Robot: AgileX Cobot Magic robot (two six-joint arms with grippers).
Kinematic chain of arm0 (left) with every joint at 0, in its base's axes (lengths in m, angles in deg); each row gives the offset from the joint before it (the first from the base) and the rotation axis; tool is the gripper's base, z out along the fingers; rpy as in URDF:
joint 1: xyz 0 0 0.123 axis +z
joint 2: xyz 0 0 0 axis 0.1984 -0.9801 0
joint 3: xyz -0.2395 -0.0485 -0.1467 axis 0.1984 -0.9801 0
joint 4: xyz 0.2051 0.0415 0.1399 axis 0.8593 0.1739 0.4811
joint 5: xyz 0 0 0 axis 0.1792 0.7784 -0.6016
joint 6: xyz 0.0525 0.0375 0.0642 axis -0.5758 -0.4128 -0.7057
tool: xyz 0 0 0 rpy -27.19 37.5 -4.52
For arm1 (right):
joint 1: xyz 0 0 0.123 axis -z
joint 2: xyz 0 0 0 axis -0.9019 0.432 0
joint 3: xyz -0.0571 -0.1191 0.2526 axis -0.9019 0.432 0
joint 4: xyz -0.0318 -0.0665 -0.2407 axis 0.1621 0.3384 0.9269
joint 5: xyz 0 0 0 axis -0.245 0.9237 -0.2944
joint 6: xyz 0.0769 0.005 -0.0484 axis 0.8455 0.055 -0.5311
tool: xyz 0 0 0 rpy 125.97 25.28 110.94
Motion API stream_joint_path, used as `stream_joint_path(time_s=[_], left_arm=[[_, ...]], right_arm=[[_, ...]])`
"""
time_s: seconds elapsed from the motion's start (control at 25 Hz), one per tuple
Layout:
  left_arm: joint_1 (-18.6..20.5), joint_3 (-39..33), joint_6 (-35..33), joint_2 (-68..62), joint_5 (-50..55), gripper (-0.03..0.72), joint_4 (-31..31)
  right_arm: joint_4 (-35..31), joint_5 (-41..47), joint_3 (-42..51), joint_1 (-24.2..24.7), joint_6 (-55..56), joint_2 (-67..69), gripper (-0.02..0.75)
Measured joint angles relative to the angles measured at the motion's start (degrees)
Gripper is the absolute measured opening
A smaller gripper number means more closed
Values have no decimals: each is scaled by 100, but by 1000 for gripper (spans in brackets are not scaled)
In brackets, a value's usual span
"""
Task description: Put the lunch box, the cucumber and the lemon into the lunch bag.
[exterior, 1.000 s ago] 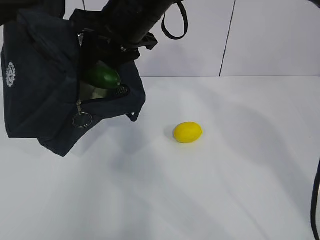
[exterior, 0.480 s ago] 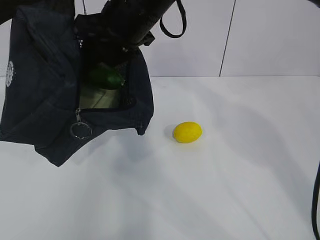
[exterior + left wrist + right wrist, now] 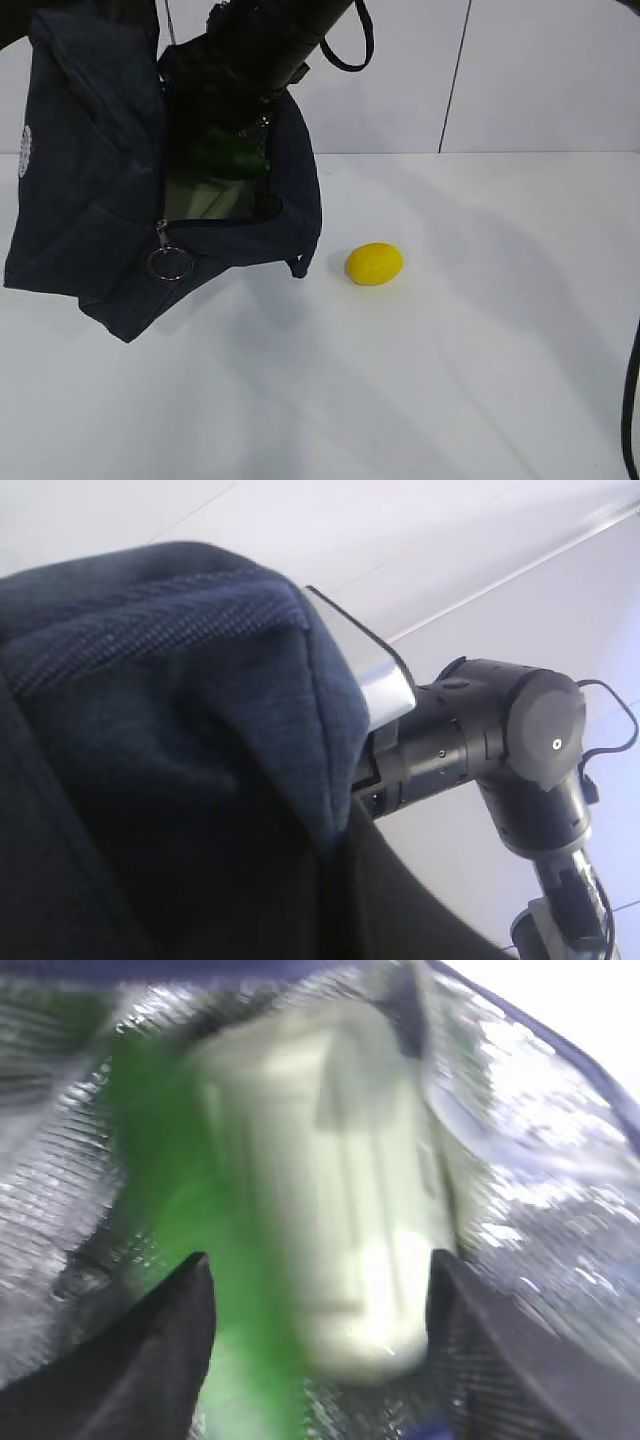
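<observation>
Left tool: it is not visible in any view; the left wrist view is filled by navy fabric with a strip of silver lining, but the tool is clenched. Judging from the raised flap, it probably holds the lunch bag (image 3: pixel 95 180) up by its top edge so the mouth stays wide.

Lunch bag: it hangs tilted above the worktop (image 3: pixel 420 380), its open mouth turned toward the right arm (image 3: pixel 270 40), its zipper ring (image 3: pixel 169 264) hanging at the lower front corner. That tilt appears meant to let the right arm enter from above and behind.

Lunch box: it lies directly ahead of the right tool (image 3: pixel 315 1290), on the foil floor of the bag. The pale green lid of the lunch box (image 3: pixel 330 1210) faces the camera, and its long axis runs away from the tool, deeper into the bag.

Cucumber: it is just left of the lunch box, seen as a blurred green streak (image 3: pixel 175 1190) in the wrist view. Its long axis looks parallel to the box, one end toward the tool. The exterior view shows the same cucumber (image 3: pixel 232 158) just below the arm.

Right tool: inside the bag, fingers (image 3: pixel 150 1350) spread apart with the cucumber still between them; it looks released.

Lemon: it rests on the worktop well outside the bag, off to the right of the arm. The lemon (image 3: pixel 374 264) lies with its long axis roughly across the exterior view, still to be packed.
</observation>
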Motion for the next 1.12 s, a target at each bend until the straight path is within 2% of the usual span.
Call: stream_joint_path(time_s=[0.36,0.6,0.84,1.12], left_arm=[[0,0,175,0,-168,-7,179],[0,0,202,0,-341,-7,624],[0,0,234,0,-343,-7,909],[0,-489,146,0,-355,-7,951]], right_arm=[[258,0,0,0,-229,0,511],[1210,0,2,0,-216,-173,515],[2620,0,2,0,115,-534,515],[2921,0,82,0,375,-597,515]])
